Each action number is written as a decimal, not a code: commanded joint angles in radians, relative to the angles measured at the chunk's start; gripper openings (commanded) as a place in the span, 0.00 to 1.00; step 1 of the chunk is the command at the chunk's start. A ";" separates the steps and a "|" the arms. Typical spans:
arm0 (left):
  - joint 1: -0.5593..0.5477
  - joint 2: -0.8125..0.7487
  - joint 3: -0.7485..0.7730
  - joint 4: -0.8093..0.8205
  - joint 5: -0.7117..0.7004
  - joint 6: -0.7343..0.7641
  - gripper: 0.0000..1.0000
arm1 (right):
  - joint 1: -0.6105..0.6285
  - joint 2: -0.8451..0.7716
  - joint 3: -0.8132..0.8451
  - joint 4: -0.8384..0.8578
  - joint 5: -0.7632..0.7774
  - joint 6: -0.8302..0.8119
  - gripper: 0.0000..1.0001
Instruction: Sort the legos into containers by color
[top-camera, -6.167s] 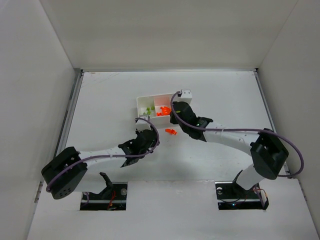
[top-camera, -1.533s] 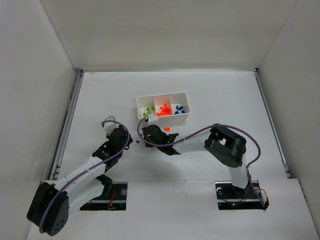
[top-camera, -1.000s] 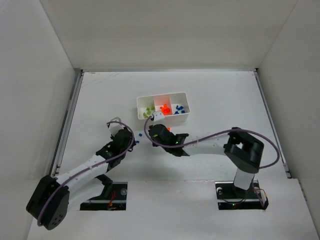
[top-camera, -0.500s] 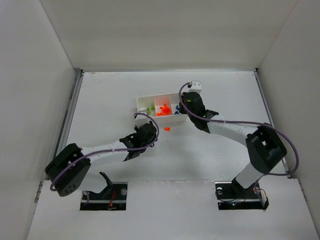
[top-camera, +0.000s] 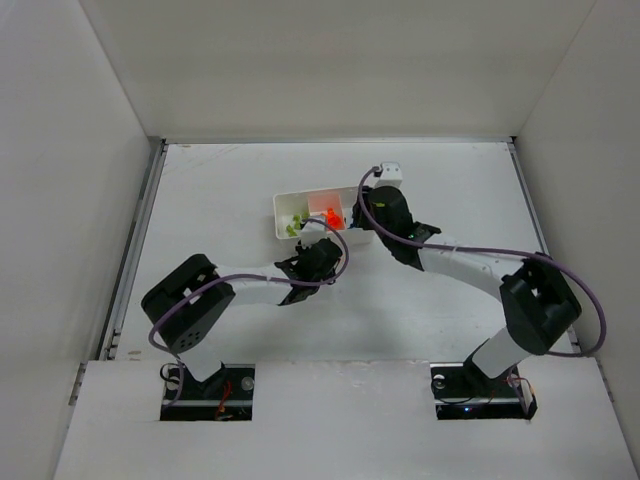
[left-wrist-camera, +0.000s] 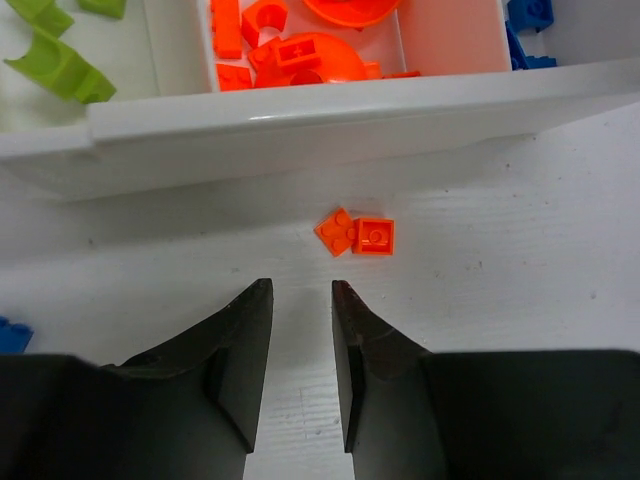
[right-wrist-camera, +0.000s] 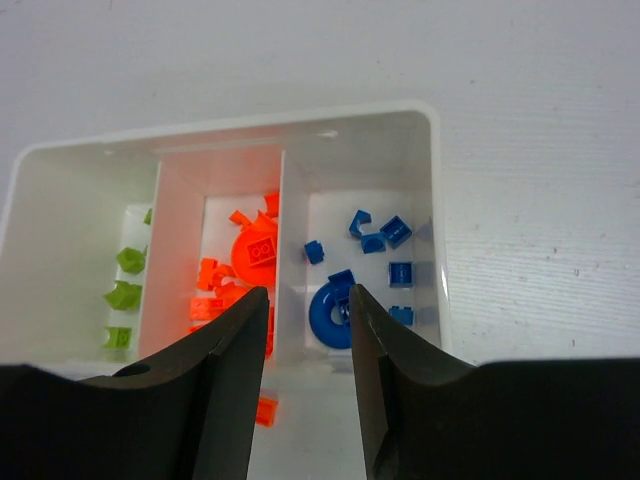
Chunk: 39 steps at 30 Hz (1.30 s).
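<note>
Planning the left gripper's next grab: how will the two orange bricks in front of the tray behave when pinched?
The orange bricks look hard and flat: probably stiff, unlikely to roll. Tiny, touching, on a smooth table, they may skid apart.

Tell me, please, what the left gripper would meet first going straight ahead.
Probably the two orange legos just ahead of the left gripper, slightly right; behind them, the tray wall.

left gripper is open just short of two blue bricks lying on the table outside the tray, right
Not quite: the two bricks are orange, not blue. The left wrist view shows them lying on the table just outside the tray wall, with the left gripper open just short of them.
</note>
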 joint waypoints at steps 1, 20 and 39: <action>-0.008 0.035 0.063 0.019 -0.014 0.033 0.27 | 0.030 -0.091 -0.056 0.062 0.024 0.002 0.44; -0.046 0.159 0.189 -0.015 -0.057 0.076 0.27 | 0.021 -0.254 -0.254 0.082 0.009 0.066 0.45; -0.042 0.214 0.226 -0.011 -0.078 0.114 0.22 | -0.022 -0.259 -0.283 0.100 -0.034 0.094 0.45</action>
